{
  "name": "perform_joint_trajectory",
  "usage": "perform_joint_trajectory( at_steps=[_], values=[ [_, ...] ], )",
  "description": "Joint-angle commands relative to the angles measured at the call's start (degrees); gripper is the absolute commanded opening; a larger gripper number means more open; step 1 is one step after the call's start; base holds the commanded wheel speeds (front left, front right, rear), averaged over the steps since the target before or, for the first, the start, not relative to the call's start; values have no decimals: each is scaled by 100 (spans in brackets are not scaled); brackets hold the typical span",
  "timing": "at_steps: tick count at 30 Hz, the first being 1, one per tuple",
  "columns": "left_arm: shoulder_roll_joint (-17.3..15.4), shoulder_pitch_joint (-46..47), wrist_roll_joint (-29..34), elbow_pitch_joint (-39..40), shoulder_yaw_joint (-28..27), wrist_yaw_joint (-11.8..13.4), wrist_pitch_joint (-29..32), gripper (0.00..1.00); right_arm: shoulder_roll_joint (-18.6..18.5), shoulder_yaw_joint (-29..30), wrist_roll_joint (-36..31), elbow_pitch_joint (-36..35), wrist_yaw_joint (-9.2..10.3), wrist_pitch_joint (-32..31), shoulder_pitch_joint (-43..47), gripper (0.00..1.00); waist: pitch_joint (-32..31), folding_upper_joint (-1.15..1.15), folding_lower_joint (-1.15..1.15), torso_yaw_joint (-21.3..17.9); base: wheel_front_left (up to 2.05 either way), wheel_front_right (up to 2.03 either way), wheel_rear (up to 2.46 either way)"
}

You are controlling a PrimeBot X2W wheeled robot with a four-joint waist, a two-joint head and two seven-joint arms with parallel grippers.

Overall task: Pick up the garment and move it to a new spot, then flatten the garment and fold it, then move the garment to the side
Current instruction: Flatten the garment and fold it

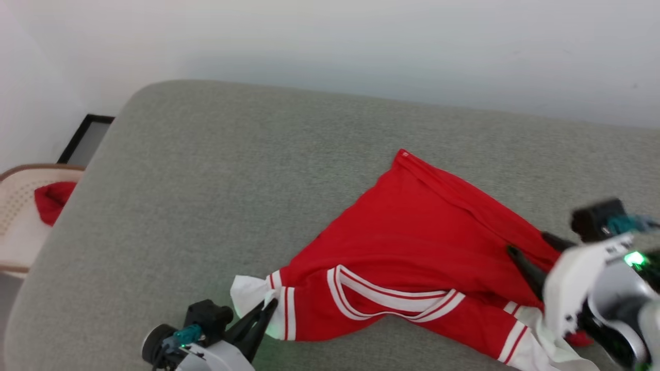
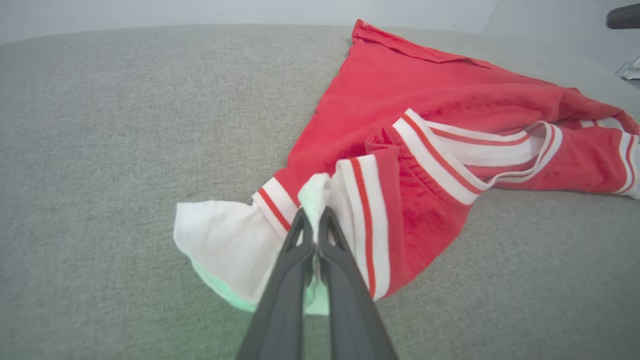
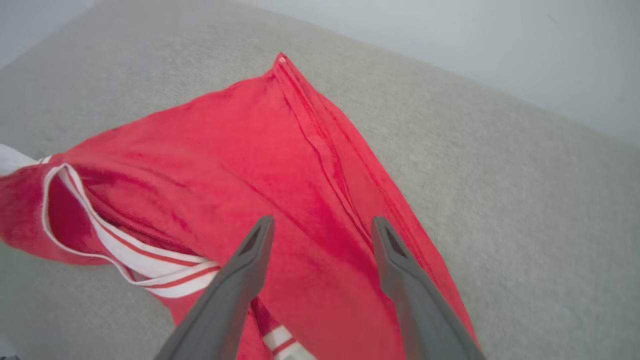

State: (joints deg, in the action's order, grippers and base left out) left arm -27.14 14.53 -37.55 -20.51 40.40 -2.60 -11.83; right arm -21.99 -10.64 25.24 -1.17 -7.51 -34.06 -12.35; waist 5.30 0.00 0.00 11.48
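Observation:
The garment [image 1: 412, 242], a red jersey shirt with white cloth at the sleeve ends and striped trim, lies rumpled on the grey cushion [image 1: 232, 180], its hem corner pointing away from me. At the lower left my left gripper [image 1: 268, 309] is shut on a pinch of the white cloth. In the left wrist view the two fingers [image 2: 314, 220] meet on a fold of white cloth, with the garment [image 2: 425, 100] spread beyond. My right gripper [image 1: 533, 246] stands open over the garment's right side; its wrist view shows the spread fingers [image 3: 324, 222] above red fabric [image 3: 225, 165], nothing between them.
A beige perforated basket [image 1: 20, 216] at the far left holds a small plain red cloth [image 1: 51, 201]. A black baseboard runs along the foot of the white wall. Bare grey cushion stretches to the garment's left and behind it.

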Motion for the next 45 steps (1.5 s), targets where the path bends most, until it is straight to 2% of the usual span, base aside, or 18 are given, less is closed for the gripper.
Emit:
perform_joint_trajectory(
  at_steps=[1,5,13,22,30,37,38,39,45],
  values=[
    [59,84,56,-28,37,-55,-25,0,-18,-231,-31,177,3,8,-355,100,60,0,0,168,0,0,0],
    [170,209,91,-82,125,-119,-22,0,-14,-592,63,719,3,-1,-1006,100,120,0,0,369,0,0,0],
    [537,656,151,-384,375,-330,-111,0,-54,-1602,270,2581,3,21,-2737,100,463,0,0,930,0,0,0],
    [1052,1205,223,-760,761,-464,-262,0,-301,-2727,547,4206,4,124,-4220,100,935,0,0,1553,0,0,0],
    [1351,1556,127,-916,1098,-486,-325,0,-443,-3568,927,5093,3,-55,-4865,100,1250,0,0,1936,0,0,0],
    [1420,1704,-16,-893,1245,-488,-337,0,-470,-4076,1268,5703,3,-307,-4939,100,1424,0,0,2095,0,0,0],
    [1415,1695,-32,-882,1236,-489,-338,0,-456,-4155,1326,5800,3,-449,-4908,56,1429,0,0,2098,0,0,0],
    [1400,1679,-27,-877,1234,-489,-338,0,-436,-4226,1409,5872,3,-592,-4868,0,1431,0,0,2099,0,0,0],
    [1337,1664,-76,-889,1237,-489,-339,0,-536,-4412,1701,6078,5,-893,-4992,0,1422,0,0,2077,0,0,0]
  ],
)
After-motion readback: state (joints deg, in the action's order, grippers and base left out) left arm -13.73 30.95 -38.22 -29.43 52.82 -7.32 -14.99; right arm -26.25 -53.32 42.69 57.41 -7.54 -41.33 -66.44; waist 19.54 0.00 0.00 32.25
